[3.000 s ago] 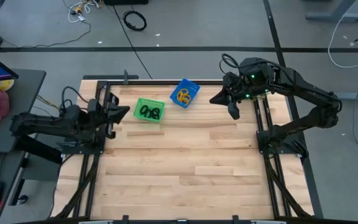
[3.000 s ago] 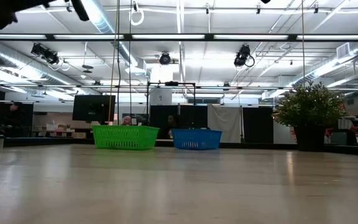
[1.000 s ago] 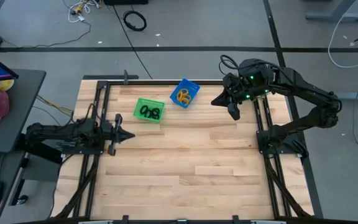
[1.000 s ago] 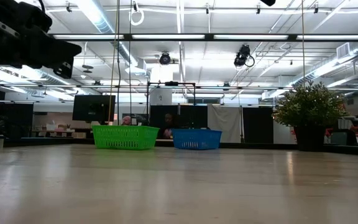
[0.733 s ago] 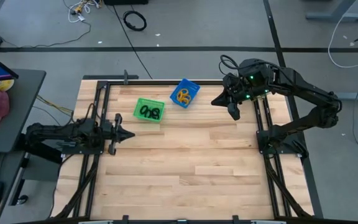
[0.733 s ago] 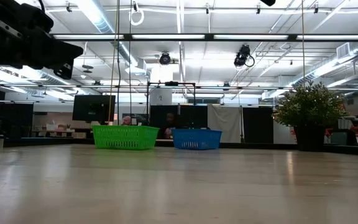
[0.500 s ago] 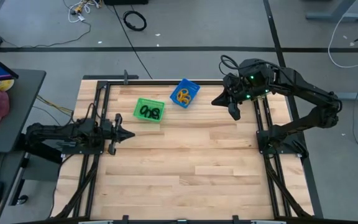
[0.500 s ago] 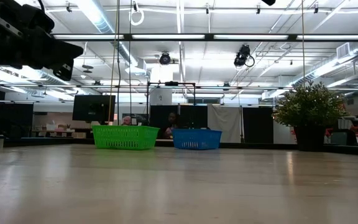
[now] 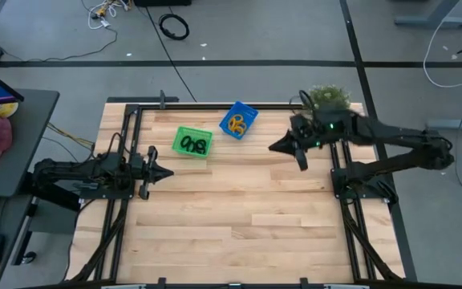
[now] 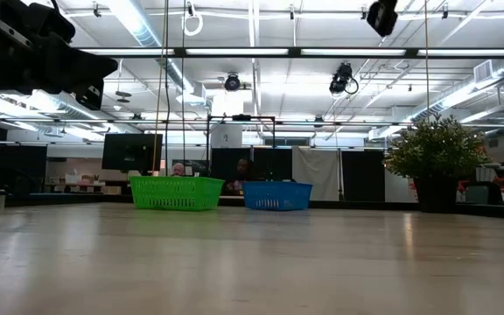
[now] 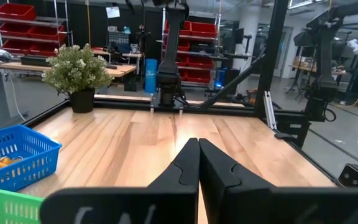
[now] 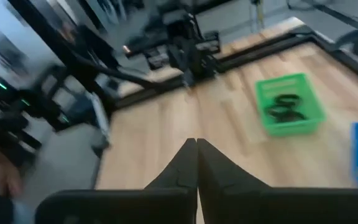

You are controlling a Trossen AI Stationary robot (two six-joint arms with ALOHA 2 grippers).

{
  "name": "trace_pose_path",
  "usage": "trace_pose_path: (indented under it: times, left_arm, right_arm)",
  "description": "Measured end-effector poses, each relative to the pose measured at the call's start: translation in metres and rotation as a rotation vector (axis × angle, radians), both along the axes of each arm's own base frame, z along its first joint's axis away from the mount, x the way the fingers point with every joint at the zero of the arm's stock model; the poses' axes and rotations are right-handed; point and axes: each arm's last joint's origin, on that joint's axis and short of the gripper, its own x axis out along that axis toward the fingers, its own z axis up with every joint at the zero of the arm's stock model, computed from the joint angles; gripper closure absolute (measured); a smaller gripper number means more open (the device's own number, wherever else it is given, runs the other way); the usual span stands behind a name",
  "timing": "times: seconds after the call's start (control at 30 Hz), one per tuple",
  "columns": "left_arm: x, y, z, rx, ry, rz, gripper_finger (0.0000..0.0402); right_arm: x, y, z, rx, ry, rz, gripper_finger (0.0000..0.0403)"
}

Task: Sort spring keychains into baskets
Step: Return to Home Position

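Nothing is left to pick up, so the coming move looks like a plain retreat, and what matters is how each arm stands clear of the baskets. The green basket (image 9: 176,138) sits near the bench's (image 9: 239,209) far edge with the black keychains (image 9: 192,145) inside. The blue basket (image 9: 245,107) sits just beside it, turned at an angle, with the orange keychains (image 9: 235,124) inside. The left pincer (image 9: 165,174) is well up at its own side, pointing across the bench. The green basket lies a little ahead of it and off toward the far edge, so this arm is the nearer one to that basket. Its wrist view shows the fingers pressed together with nothing between them. The right pincer (image 9: 274,147) hangs above the bench, aimed toward the left arm, with the blue basket nearby toward the far edge. Its fingers are likewise closed and empty in its own wrist view. Neither pincer touches a basket, and I judge both can draw back without crossing one. No keychain shows on the bare wood. The coils overlap, so I cannot count them in either basket, and in the low view the mesh walls hide them altogether. The plant (image 9: 327,96) stands at the far right corner, partly behind the right arm.
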Motion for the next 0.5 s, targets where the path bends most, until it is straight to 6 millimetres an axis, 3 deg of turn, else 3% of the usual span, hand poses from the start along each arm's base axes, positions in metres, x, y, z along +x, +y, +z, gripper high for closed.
trace_pose_path:
  times: [0.27, 0.5]
  left_arm:
    - [0.000, 0.000, 0.001, 0.000, -0.004, 0.000, 0.0399]
    - [0.000, 0.000, 0.001, 0.000, -0.005, 0.001, 0.0399]
  right_arm:
    - [-0.021, 0.025, -0.067, 0.126, -0.200, -0.036, 0.0401]
    - [-0.052, 0.035, -0.092, 0.121, -0.267, -0.040, 0.0402]
